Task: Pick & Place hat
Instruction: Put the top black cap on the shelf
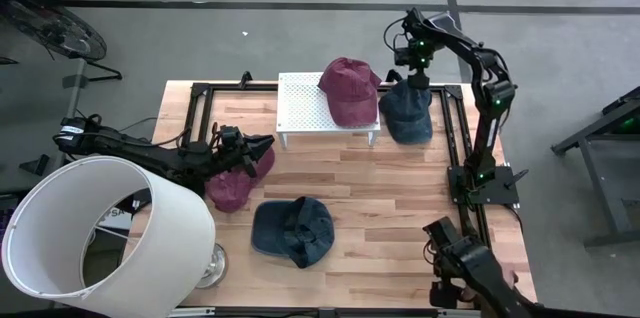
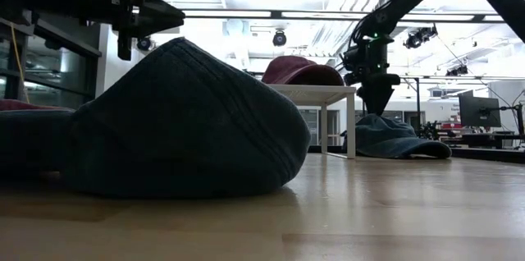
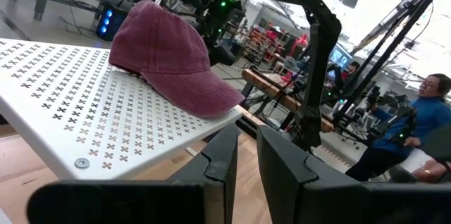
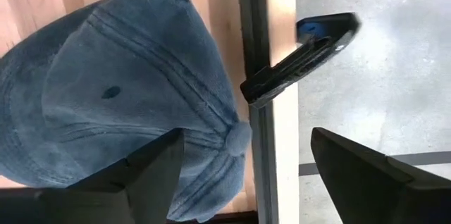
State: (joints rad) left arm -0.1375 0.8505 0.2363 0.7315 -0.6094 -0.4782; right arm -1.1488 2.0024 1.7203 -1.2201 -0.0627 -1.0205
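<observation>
A blue hat (image 1: 407,113) lies on the table at the far right, beside a white perforated stand (image 1: 300,98); its edge reaches over a black frame rail (image 4: 252,34). My right gripper (image 1: 415,78) points down over its crown (image 4: 141,76), fingers wide open on either side of the top button (image 4: 239,137). A red hat (image 1: 348,88) rests on the stand. Another blue hat (image 1: 292,230) lies at the near middle. A second red hat (image 1: 232,186) lies at the left, below my left gripper (image 3: 247,160), which hovers level, nearly shut and empty. My right gripper stands open just over the blue hat's crown (image 2: 385,123), pointing down. Whether its fingertips (image 2: 377,101) still rest on the cloth I cannot tell. The hat lies on the table with its crown up.
A big white lampshade (image 1: 95,228) fills the near left corner. Black frame rails (image 1: 458,138) run along the table's right side and far edge. Bare wood lies between the stand and the near blue hat. People show in the room beyond.
</observation>
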